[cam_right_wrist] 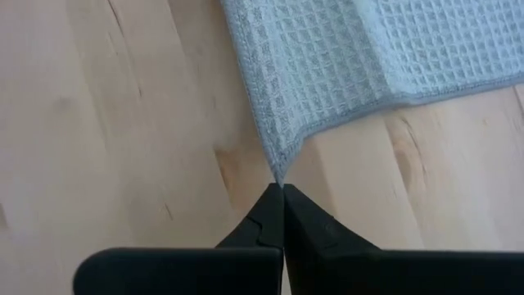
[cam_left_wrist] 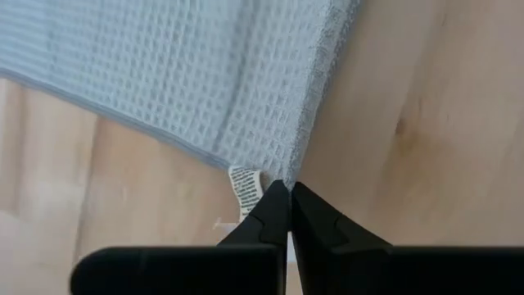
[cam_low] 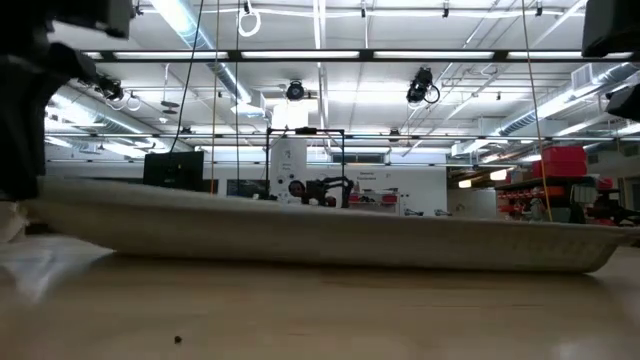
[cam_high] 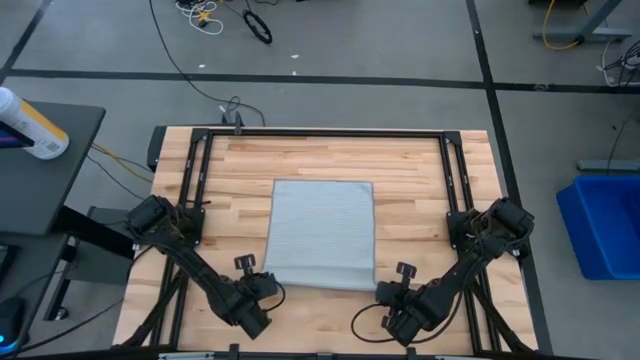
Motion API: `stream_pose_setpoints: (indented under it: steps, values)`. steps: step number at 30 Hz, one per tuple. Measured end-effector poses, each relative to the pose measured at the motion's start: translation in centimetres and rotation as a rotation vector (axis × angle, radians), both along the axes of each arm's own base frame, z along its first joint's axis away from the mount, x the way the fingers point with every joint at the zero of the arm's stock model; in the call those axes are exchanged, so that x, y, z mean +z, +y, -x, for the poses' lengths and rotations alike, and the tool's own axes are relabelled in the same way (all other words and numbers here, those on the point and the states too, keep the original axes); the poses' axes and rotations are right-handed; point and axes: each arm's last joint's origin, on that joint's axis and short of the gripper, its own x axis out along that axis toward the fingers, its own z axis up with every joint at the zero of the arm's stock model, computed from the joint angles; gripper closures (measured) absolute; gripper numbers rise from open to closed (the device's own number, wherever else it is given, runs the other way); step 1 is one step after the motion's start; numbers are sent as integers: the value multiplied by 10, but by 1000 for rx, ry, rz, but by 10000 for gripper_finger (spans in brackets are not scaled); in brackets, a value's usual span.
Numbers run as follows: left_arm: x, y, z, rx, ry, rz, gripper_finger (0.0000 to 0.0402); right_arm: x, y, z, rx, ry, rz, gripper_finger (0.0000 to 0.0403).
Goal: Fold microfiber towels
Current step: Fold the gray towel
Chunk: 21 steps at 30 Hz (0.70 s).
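The light grey-blue microfiber towel lies spread in the middle of the wooden table, its far part flat on the wood. In the low view its near edge hangs raised above the tabletop. My left gripper is shut at the towel's near left corner, where a small white tag shows. At the near right corner my right gripper is shut too. My left gripper pinches the towel's near left corner between its two fingertips, right beside the white tag. The fingers come slanting down from the near side. The corner is lifted off the wood. My right gripper pinches the near right corner at its very tip between both fingertips, slanting down from the near side. That corner is raised, and the cloth runs away from it toward the far side.
A black metal frame runs along the table's far side and down both sides. A blue bin stands on the floor to the right, and a dark side table with a white bottle stands to the left.
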Motion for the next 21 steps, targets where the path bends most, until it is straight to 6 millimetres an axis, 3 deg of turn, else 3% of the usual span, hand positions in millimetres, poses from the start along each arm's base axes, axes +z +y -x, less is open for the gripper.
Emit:
stream_pose_setpoints:
  steps: [8,21]
  values:
    - [13,2,3,22,4,-81,395,22,8,-1,14,-27,66,403]
    - [21,17,5,49,-9,-234,395,43,-5,-3,-15,6,239,403]
